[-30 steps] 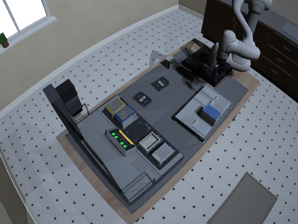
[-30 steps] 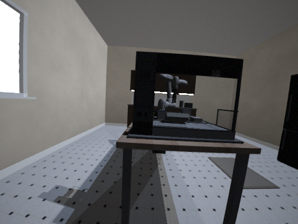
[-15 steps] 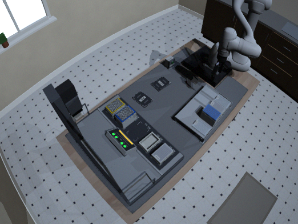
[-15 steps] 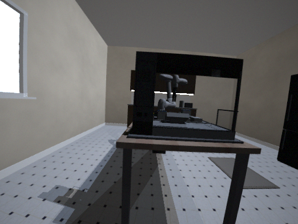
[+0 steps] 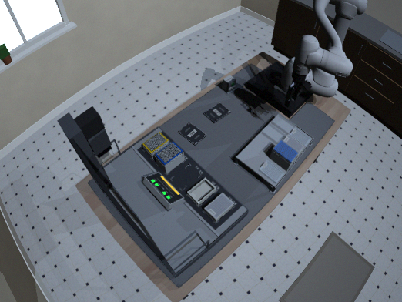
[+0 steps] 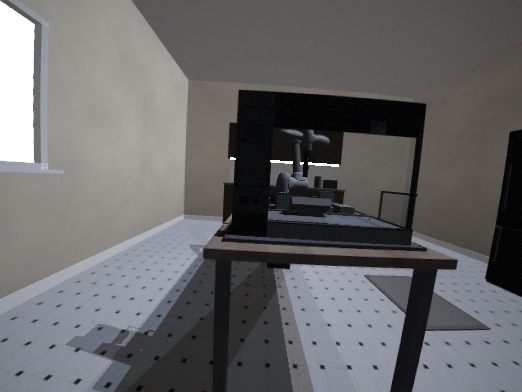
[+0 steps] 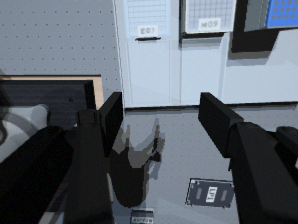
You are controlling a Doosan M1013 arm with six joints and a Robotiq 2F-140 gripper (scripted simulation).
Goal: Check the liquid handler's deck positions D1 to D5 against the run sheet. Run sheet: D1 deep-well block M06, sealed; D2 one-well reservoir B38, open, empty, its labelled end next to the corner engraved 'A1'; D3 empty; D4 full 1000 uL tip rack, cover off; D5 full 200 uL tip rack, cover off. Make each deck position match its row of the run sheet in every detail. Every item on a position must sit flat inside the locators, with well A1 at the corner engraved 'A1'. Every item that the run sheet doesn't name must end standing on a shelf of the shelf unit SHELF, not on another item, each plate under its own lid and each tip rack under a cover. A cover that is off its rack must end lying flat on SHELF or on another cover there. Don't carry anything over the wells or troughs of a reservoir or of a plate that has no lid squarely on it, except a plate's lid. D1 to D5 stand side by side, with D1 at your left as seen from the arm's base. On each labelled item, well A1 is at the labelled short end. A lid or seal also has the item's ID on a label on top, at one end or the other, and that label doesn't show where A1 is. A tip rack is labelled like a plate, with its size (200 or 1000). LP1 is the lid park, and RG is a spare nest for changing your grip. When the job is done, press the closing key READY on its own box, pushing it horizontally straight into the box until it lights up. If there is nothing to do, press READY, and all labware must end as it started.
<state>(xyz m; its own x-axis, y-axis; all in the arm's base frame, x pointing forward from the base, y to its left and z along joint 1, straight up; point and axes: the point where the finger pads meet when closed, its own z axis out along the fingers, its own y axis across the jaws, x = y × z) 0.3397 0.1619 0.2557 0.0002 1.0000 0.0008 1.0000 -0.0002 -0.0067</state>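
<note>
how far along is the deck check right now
Looks done: the deck row holds a yellow-framed tip rack, a blue-framed tip rack, a bare slot, an open white reservoir and a pale grey plate. In hand: nothing; the black hand hangs open. Left: labels too small to confirm; then pressing READY.

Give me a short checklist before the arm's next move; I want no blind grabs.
1. Gripper free: ok; fingers apart, only the deck shows between them.
2. Middle deck position bare: ok.
3. Covers off the yellow tip rack and the blue tip rack: ok, the tops look speckled with tips.
4. Reservoir ID and labelled end: cannot tell, too small in the top view.
5. Plate ID and seal: cannot tell.
6. Shelf labels: ok; E07 and M09 read in the wrist view.
</note>
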